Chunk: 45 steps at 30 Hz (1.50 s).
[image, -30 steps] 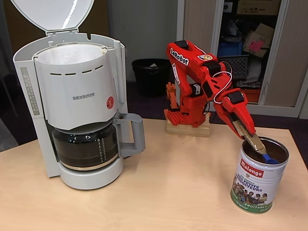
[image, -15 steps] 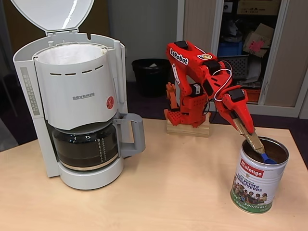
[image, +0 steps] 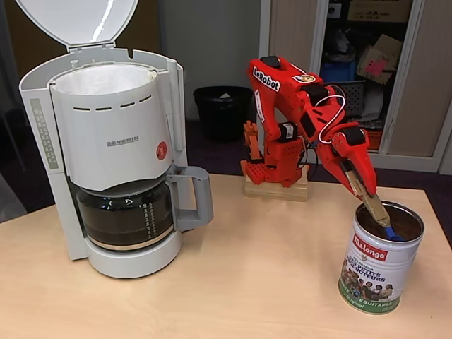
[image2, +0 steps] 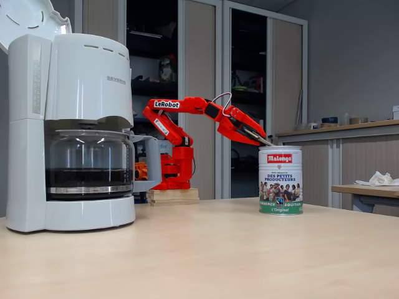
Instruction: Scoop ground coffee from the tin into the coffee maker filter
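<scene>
- And the red arm reaches down to the lower right of a fixed view, the gripper (image: 376, 209) angled into the open tin (image: 378, 265).
- Jaws pinched tight on a blue scoop (image: 390, 232), its bowl inside the tin's mouth over the ground coffee (image: 373, 222).
- The tin stands upright on the table (image: 254, 282), right of centre in a fixed view (image2: 280, 180).
- At upper left, the coffee maker filter (image: 102, 79) sits in the white machine (image: 113, 152), lid up, well apart from the tin.
</scene>
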Each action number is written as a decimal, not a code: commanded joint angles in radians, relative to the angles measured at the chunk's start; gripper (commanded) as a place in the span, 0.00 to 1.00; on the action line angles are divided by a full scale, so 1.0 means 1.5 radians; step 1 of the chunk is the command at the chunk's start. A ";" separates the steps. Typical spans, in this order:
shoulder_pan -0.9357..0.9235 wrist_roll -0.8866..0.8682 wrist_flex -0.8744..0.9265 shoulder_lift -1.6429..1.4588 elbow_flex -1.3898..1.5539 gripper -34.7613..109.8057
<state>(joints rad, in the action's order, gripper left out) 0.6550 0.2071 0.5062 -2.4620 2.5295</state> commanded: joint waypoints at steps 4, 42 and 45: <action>0.010 0.105 0.060 0.007 -0.064 0.24; 0.000 0.521 0.312 0.211 -0.317 0.24; 0.015 0.521 0.321 0.259 -0.347 0.24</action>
<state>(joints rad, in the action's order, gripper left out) 0.6458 0.9741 0.9710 -2.1246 2.0494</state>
